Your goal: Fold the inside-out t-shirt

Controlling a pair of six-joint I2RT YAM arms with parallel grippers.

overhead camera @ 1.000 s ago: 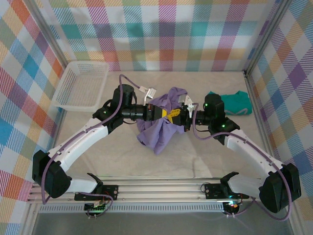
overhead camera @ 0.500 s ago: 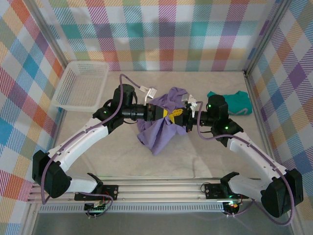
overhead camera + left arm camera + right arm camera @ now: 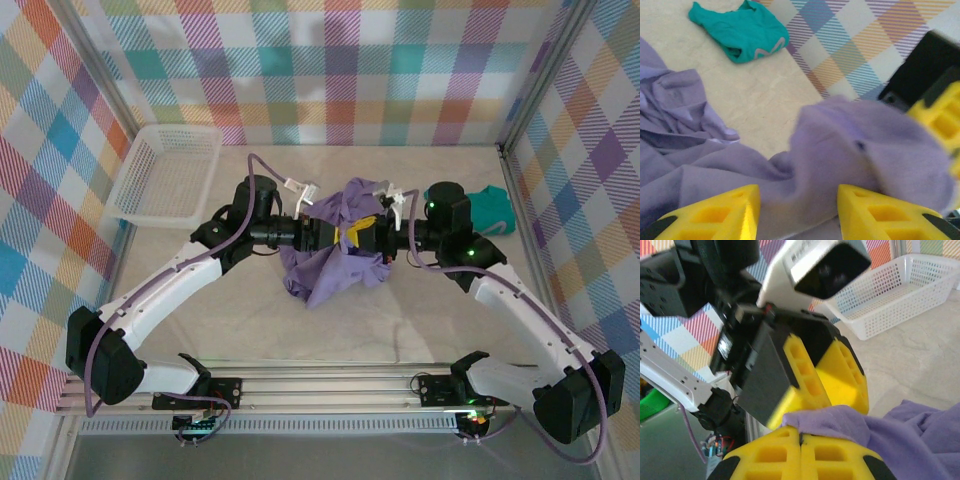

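The inside-out t-shirt point(image 3: 325, 275) is a lavender heap at the table's middle, with one part lifted between the two arms. My right gripper point(image 3: 376, 238) is shut, pinching a fold of the t-shirt point(image 3: 910, 440) at its fingertips point(image 3: 800, 437). My left gripper point(image 3: 350, 235) faces it nose to nose; its yellow fingers point(image 3: 832, 372) stand just behind that fold. In the left wrist view the left gripper point(image 3: 797, 202) is open, and the lavender cloth point(image 3: 850, 145) lies loosely across the gap between its fingers.
A teal-green garment point(image 3: 490, 210) lies at the right, close behind the right arm's wrist, also in the left wrist view point(image 3: 740, 30). A white mesh basket point(image 3: 165, 170) stands at the back left. Plaid walls close in the table on three sides.
The left gripper's fingers have parted and let go of the cloth. The right gripper stays shut on the t-shirt and has shifted slightly back and right, lifting the fold.
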